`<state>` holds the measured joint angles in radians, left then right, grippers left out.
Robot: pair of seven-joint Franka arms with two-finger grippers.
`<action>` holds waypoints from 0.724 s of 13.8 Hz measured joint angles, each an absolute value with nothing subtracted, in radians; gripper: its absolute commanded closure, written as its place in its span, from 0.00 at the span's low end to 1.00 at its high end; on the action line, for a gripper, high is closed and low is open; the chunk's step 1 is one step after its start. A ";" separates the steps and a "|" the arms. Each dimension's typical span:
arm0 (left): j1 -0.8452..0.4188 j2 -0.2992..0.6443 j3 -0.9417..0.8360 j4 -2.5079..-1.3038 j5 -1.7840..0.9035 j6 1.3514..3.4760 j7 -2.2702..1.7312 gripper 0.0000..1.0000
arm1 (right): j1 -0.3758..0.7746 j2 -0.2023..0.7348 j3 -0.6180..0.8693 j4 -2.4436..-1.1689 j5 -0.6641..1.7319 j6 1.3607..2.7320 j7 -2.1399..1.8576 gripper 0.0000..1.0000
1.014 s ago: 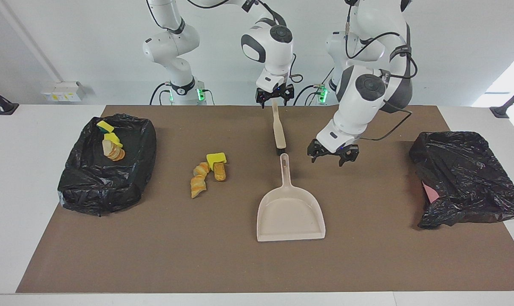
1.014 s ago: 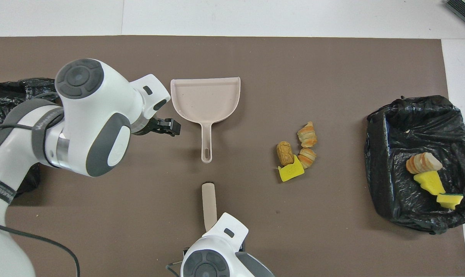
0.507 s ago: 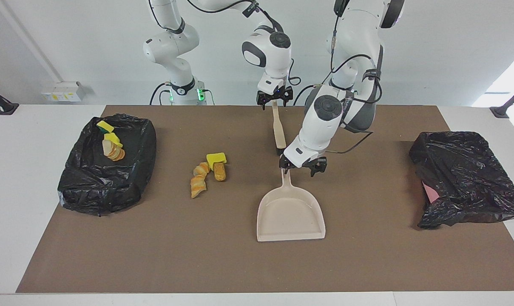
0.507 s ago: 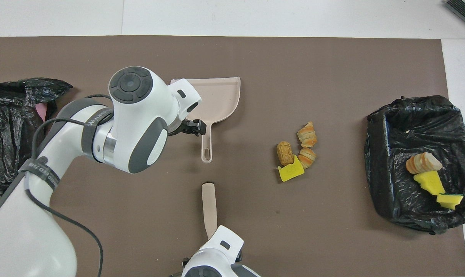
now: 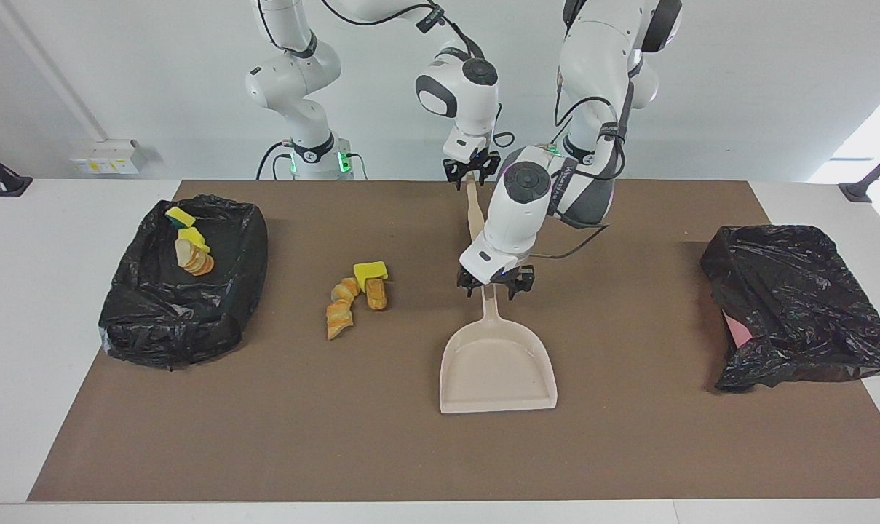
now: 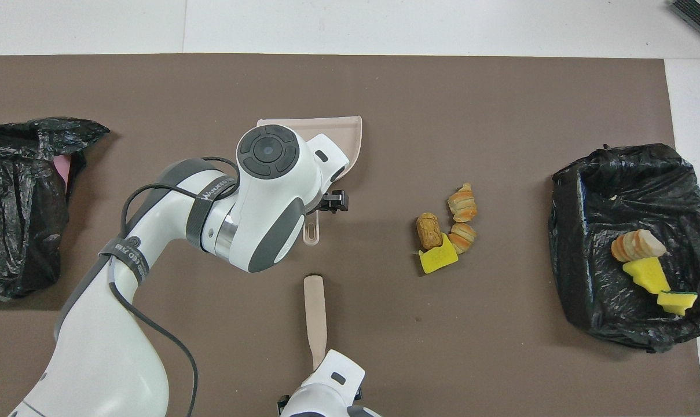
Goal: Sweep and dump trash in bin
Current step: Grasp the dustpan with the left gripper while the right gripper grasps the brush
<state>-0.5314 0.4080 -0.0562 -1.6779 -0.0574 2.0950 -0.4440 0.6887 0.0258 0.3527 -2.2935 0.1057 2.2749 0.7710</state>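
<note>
The trash is a pile of yellow sponge and bread-like chunks [image 5: 356, 291] [image 6: 445, 229] on the brown mat, beside the beige dustpan [image 5: 498, 371] [image 6: 352, 136] toward the right arm's end. More scraps [image 5: 191, 247] [image 6: 645, 260] lie in the black-lined bin [image 5: 185, 320] [image 6: 616, 174]. My left gripper [image 5: 495, 285] is open, low over the dustpan's handle, a finger on each side. The beige brush [image 5: 474, 218] [image 6: 315, 313] lies nearer to the robots than the dustpan. My right gripper [image 5: 472, 173] is open at the end of the brush's handle.
A second crumpled black bag [image 5: 796, 306] [image 6: 19, 191] with something pink under it sits at the left arm's end of the mat. The left arm's wrist [image 6: 268, 191] hides much of the dustpan from overhead.
My left gripper has swung from beside the dustpan toward the right arm's end and come down over its handle. The right gripper has drawn back a little along the brush handle.
</note>
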 measured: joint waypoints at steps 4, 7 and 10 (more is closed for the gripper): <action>-0.532 0.418 -0.055 -1.706 -0.057 2.122 -0.445 1.00 | 0.688 0.027 0.349 -2.293 0.107 2.275 0.773 1.00; -0.530 0.418 -0.048 -1.705 -0.056 2.133 -0.445 1.00 | 0.678 0.019 0.337 -2.290 0.106 2.260 0.773 1.00; -0.513 0.417 -0.032 -1.692 -0.034 2.138 -0.396 1.00 | 0.606 -0.056 0.333 -2.277 0.104 2.135 0.728 1.00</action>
<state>-0.5134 0.4169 -0.0322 -1.6922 -0.0344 2.1385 -0.3958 0.6063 -0.0560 0.3329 -2.2773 0.1036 2.1352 0.7284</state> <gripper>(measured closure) 0.687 0.731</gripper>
